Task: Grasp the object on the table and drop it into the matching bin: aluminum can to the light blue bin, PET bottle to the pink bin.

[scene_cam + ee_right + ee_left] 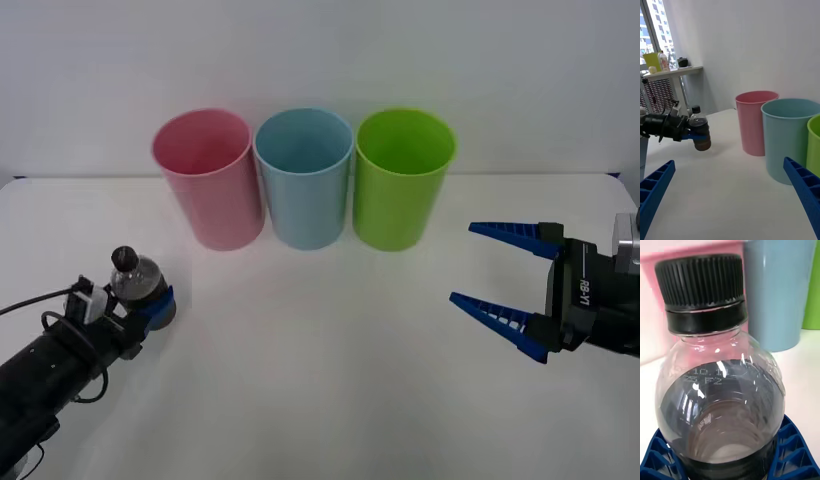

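Left gripper [150, 303]: clamping the small clear empty PET bottle [135, 277] upright, near the tall pink plastic bin [207, 178], for dropping. Right gripper [500, 275]: waiting agape, well apart.

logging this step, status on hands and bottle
Left hand shut on bottle, short of pink cup. Right hand open, idle. Nothing in the way.

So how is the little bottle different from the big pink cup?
The small clear plastic bottle with a dark label is much shorter than the tall pink plastic cup. The bottle is shut with a black screw cap; the pink cup is open on top. The bottle sits between the left gripper's blue fingers; the pink cup stands on the white table.
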Robot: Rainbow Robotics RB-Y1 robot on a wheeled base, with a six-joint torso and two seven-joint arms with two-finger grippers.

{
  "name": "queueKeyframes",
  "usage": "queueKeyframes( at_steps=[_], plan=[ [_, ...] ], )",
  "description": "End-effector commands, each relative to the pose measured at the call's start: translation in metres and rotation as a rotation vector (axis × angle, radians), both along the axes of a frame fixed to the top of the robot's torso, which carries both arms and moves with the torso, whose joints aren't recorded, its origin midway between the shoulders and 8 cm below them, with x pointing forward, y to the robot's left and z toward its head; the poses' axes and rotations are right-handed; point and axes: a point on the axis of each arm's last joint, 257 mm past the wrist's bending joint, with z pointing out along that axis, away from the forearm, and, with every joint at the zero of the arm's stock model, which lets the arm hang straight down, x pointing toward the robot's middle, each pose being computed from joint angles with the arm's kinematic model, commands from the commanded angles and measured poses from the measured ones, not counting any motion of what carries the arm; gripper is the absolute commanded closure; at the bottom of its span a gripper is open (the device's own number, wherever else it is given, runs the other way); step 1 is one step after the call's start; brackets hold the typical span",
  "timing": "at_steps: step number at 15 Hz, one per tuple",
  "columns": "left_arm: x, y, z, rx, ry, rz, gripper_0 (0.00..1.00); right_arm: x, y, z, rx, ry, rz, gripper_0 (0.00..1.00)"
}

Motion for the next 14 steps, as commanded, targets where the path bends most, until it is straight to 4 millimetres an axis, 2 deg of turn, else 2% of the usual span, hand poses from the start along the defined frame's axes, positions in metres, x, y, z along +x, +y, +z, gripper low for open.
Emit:
queueKeyframes(
  at_steps=[1,5,9,11,12,14],
  plan=[
    [-0.008,-0.012,0.025,-0.04,0.002,-0.006,1.0,0.0,0.0,0.0,0.0,0.0,0.0,0.0],
    [-0.041,-0.012,0.064,-0.113,0.035,0.012,1.0,0.0,0.0,0.0,0.0,0.0,0.0,0.0],
    [-0.06,0.012,0.114,-0.123,0.03,-0.007,1.0,0.0,0.0,0.0,0.0,0.0,0.0,0.0],
    [-0.069,0.011,0.142,-0.161,0.041,-0.01,1.0,0.0,0.0,0.0,0.0,0.0,0.0,0.0],
    [-0.073,0.01,0.163,-0.172,0.038,0.003,1.0,0.0,0.0,0.0,0.0,0.0,0.0,0.0],
    [-0.073,0.0,0.19,-0.217,0.062,0.007,1.0,0.0,0.0,0.0,0.0,0.0,0.0,0.0]
  ],
)
